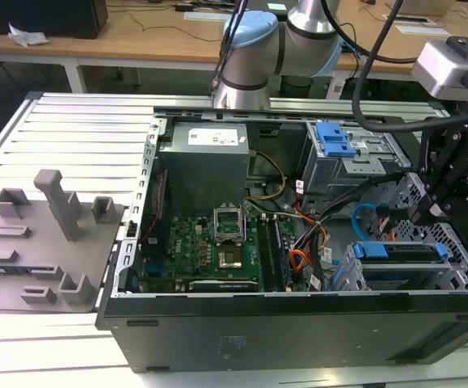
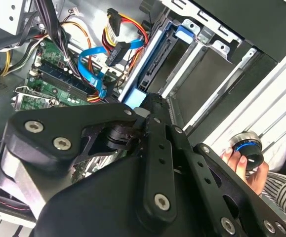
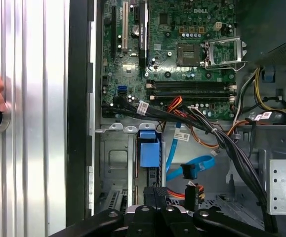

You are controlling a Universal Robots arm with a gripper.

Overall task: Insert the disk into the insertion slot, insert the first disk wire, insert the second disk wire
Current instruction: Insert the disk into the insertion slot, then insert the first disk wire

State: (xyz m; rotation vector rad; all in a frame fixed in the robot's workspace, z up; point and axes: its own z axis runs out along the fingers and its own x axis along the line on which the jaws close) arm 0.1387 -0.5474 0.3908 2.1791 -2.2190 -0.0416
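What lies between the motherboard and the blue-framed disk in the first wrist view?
A bundle of black cables with white tags crosses between the motherboard and the disk, in the first wrist view.

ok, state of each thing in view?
Silver-grey hard drive in blue plastic frame: lying in the bay.
Perforated silver metal drive bay: occupied.
Red-orange-black wire bundle, black plug: unplugged, loose.
Flat light blue cable: plug hanging free.
Black computer case: side open.
Black pincer: at the drive's end.
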